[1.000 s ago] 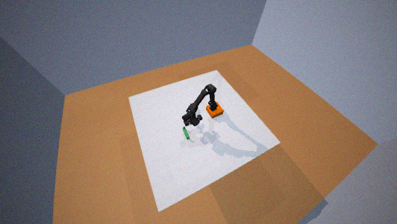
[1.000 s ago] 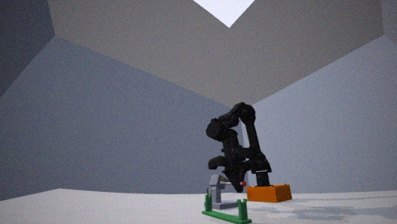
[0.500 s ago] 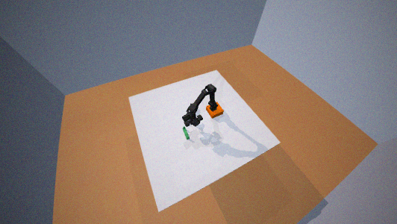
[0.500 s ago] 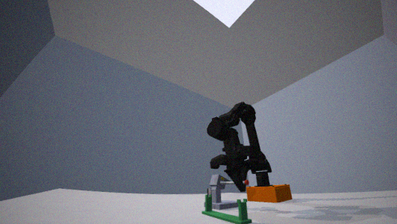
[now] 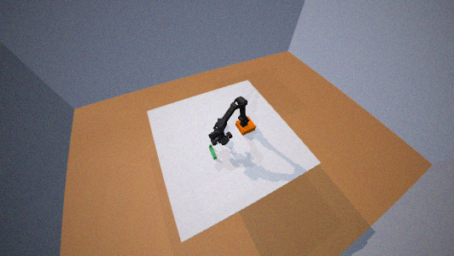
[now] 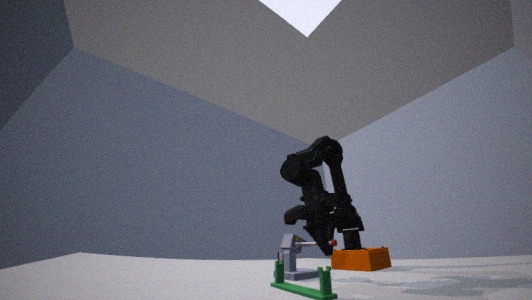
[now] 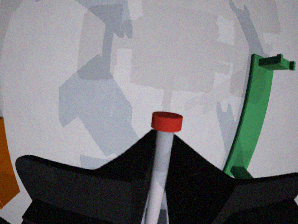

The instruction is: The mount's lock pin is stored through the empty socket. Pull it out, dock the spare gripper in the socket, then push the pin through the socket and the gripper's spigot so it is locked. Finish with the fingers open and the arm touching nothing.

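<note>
Red-capped white pin (image 7: pixel 160 176), green rack (image 7: pixel 252 120)

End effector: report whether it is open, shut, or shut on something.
Shut on the pin. In the wrist view the end effector has its black fingers pressed against both sides of the pale shaft, below its red cap.

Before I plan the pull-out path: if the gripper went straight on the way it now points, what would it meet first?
Probably the white mat. The gripper, shut on the lock pin, shows only mat beyond the pin's red cap; the green cradle sits off to the side. Depth is unclear.
</note>
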Motion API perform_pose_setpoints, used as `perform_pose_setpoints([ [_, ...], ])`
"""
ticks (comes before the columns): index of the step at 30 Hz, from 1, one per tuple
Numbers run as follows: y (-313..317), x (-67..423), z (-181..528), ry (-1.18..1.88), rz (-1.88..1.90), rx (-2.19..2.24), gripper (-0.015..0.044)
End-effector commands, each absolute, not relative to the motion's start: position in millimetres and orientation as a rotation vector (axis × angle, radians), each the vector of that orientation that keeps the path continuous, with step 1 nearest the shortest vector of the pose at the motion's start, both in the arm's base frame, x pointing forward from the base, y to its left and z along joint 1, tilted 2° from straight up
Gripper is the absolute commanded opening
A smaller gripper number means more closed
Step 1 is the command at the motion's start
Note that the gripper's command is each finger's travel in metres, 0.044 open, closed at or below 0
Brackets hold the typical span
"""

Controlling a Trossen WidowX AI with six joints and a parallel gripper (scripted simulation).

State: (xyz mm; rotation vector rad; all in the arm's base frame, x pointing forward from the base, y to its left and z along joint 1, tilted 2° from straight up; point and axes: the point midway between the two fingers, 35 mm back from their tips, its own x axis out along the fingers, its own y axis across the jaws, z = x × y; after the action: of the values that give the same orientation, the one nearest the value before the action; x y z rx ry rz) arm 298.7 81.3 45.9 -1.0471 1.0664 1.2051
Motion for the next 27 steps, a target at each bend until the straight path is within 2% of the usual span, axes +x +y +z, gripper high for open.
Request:
perform_pose_setpoints([
  [1,85.0,300.3,47.4,1.066,1.202,-1.043,0.0],
  [27,105.1,302.3,47.9,1.078,1.206,-1.038,0.0],
])
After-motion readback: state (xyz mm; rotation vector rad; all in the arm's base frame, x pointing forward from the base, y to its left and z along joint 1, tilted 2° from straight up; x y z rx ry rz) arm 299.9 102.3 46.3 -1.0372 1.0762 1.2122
